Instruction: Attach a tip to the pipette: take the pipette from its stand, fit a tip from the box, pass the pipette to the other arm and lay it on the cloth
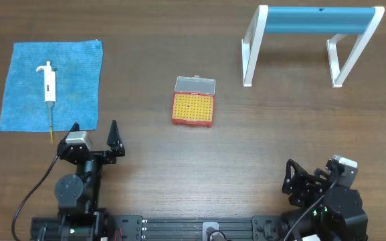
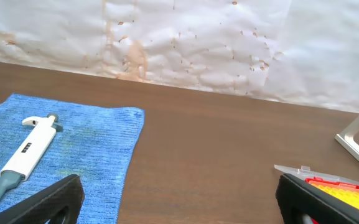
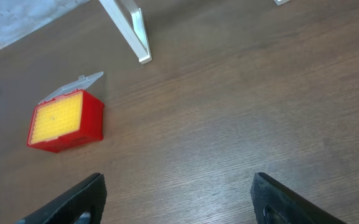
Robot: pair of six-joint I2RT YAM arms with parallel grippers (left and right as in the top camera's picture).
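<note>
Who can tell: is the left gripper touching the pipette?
Apart. The top view shows the open left gripper at the near corner of the cloth, with a clear gap between its fingers and the pipette lying on the cloth.

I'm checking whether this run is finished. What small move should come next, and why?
Probably none beyond parking the arms. The pipette, with its yellow tip fitted, already lies on the cloth. The left gripper and right gripper are both open, back near their bases and holding nothing. I would leave the pipette untouched.
</note>
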